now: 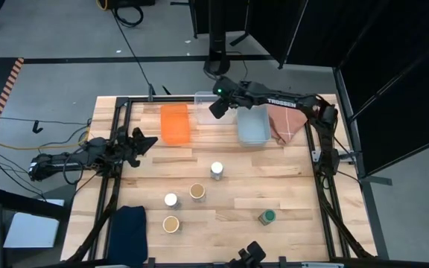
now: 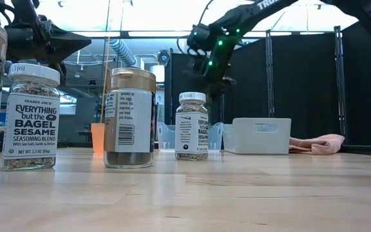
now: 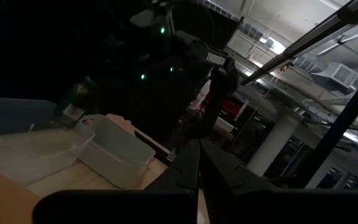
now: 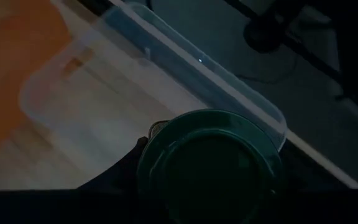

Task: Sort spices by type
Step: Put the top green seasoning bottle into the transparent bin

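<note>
Five spice jars stand upright on the table: white lids [image 1: 217, 170] [image 1: 170, 199], tan lids [image 1: 197, 191] [image 1: 171, 223] and one green lid [image 1: 267, 217]. The sixth jar, green-lidded [image 4: 207, 165], is in my right gripper [image 1: 218, 105], which is raised over the clear bin [image 1: 213, 100] at the far edge. In the left wrist view that jar [image 3: 73, 106] shows above the clear bin [image 3: 36, 146]. My left gripper [image 1: 144, 141] waits shut above the table's left side, apart from every jar. My right gripper comes from above, pointing down, and is shut on the green-lidded jar. The lid's top [image 4: 207, 165] faces the wrist camera and hides the place of contact; one dark finger [image 4: 120, 173] shows beside it. The jar is lifted clear over the clear bin [image 4: 166, 74], roughly upright.
An orange bin [image 1: 175, 123] sits left of the clear bin and a pale-blue bin [image 1: 253, 125] right of it. A pink cloth [image 1: 285, 123] lies at the far right corner, a dark blue cloth [image 1: 129, 227] at the near left. Bare wood lies between bins and jars.
</note>
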Robot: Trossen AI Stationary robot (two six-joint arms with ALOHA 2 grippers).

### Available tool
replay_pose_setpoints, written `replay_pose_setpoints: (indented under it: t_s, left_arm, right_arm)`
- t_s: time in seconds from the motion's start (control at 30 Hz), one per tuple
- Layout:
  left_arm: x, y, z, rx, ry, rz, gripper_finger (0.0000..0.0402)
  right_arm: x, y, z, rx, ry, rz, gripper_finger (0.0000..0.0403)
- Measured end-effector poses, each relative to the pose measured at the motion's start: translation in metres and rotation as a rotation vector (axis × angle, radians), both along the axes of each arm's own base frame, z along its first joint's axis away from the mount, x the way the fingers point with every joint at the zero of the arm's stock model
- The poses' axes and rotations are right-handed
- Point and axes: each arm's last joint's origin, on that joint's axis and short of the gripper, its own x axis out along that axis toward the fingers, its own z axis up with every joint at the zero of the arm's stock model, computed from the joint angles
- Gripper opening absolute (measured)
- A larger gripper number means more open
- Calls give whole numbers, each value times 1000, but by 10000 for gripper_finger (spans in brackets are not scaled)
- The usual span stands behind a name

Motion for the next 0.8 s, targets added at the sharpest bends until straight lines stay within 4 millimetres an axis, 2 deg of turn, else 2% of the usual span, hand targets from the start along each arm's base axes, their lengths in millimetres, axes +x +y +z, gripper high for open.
replay_pose_setpoints:
  t_s: [0.17, 0.6, 0.8]
  left_arm:
    - [0, 0, 0, -2, 0, 7, 15]
    - [0, 1, -2, -8, 19, 26, 15]
    - [0, 1, -2, -9, 20, 28, 15]
  right_arm:
    - [2, -8, -19, 44, -5, -95, 204]
    - [2, -22, -35, 70, -21, -182, 204]
    - [4, -22, -52, 116, 20, -187, 204]
